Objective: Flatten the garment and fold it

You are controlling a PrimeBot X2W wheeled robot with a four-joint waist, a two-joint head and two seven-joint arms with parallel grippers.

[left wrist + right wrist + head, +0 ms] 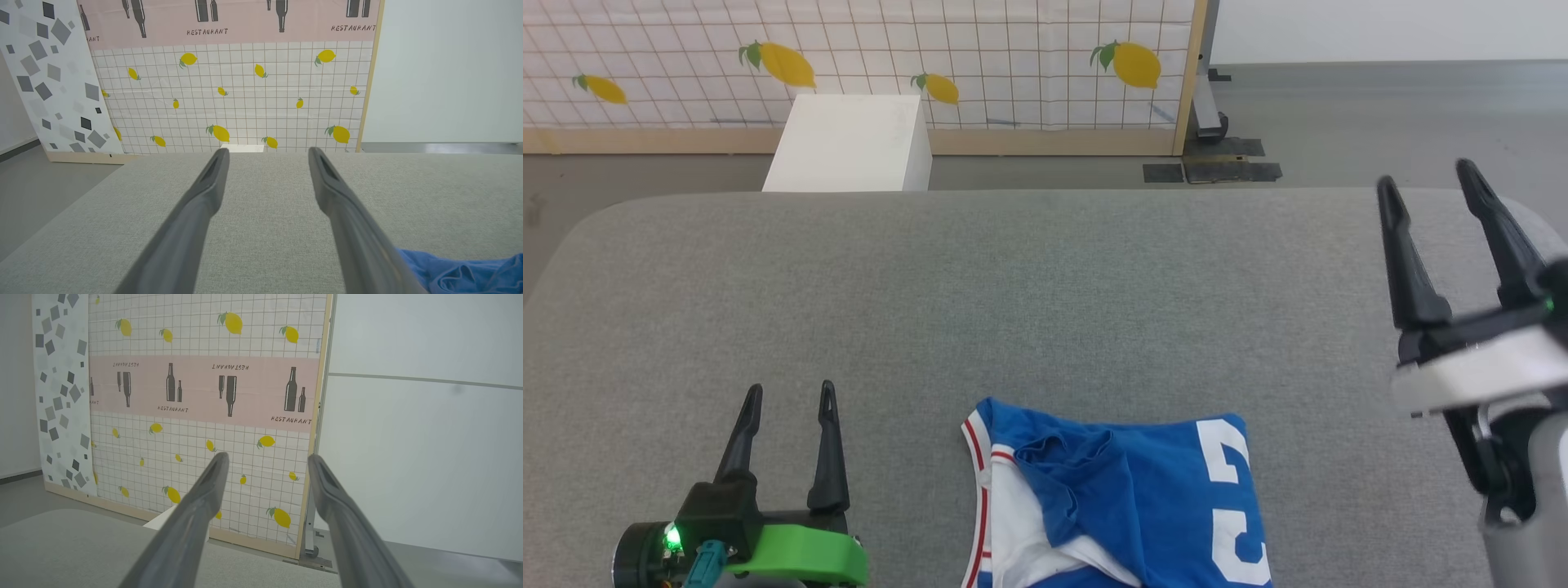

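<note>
At the near edge of the grey padded table (pixel 1013 286), we find the garment (pixel 1127 498) lying crumpled, its white number toward the right and red-striped trim at the left. The left gripper (pixel 791 388) stands near it on the left, fingers spread, holding nothing. The right gripper (pixel 1426 175) sits well to its right, likewise spread and empty.

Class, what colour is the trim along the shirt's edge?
Red and white stripes on the shirt, clearest in the head view.
</note>
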